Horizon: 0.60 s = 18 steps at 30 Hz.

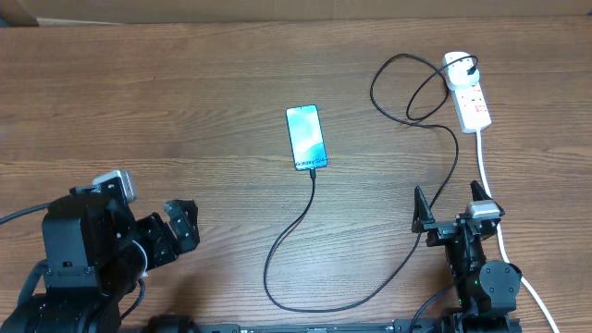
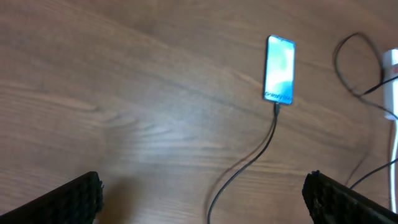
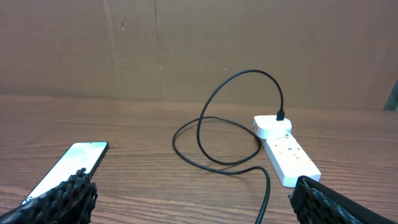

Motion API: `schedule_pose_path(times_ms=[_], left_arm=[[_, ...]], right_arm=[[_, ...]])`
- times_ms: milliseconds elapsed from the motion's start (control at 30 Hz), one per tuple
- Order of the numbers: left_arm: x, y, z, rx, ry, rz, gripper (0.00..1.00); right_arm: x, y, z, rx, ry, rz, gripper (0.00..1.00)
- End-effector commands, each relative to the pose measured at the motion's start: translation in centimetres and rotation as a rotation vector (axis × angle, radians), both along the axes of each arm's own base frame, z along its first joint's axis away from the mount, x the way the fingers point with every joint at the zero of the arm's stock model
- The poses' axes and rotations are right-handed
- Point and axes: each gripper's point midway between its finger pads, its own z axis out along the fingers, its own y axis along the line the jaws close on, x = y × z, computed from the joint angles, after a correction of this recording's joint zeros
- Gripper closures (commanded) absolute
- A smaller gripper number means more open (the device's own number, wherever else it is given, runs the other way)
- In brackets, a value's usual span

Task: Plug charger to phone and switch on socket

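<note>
The phone [image 1: 306, 137] lies face up mid-table with its screen lit; it also shows in the left wrist view [image 2: 280, 60] and the right wrist view [image 3: 65, 168]. The black charger cable [image 1: 287, 245] is plugged into the phone's near end, loops along the front and runs up to a white adapter on the socket [image 1: 470, 92], a white power strip at the back right [image 3: 287, 152]. My left gripper [image 1: 181, 227] is open and empty at the front left. My right gripper [image 1: 451, 203] is open and empty at the front right, near the socket's white cord.
The socket's thick white cord [image 1: 490, 199] runs down the right side past my right arm. A brown cardboard wall [image 3: 199, 43] stands behind the table's far edge. The cable [image 1: 407, 92] coils in a loop left of the socket.
</note>
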Motion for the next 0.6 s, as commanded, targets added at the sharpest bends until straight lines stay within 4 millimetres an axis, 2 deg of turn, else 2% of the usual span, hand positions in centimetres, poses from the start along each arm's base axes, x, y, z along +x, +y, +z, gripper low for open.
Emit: schedule_pose_path(times_ms=[0, 167, 267, 400, 567], left_arm=[[-0.6, 0.6, -0.4, 0.021, 0.026, 0.029, 0.00], [-0.2, 1.5, -0.6, 0.070, 0.022, 0.049, 0.00], [0.7, 1.2, -1.2, 0.118, -0.019, -0.044, 0.01], [2.6, -1.1, -2.2, 0.118, -0.185, -0.233, 0.00], [3.7, -4.8, -1.9, 0.049, -0.469, -0.431, 0.00]], right_arm=[[0.0, 0.0, 0.0, -0.004, -0.010, -0.003, 0.00], [0.0, 0.0, 0.0, -0.004, -0.010, -0.003, 0.00], [0.0, 0.0, 0.0, -0.004, -0.010, -0.003, 0.00], [0.0, 0.0, 0.0, -0.004, -0.010, -0.003, 0.00], [0.0, 0.0, 0.0, -0.004, -0.010, -0.003, 0.00]])
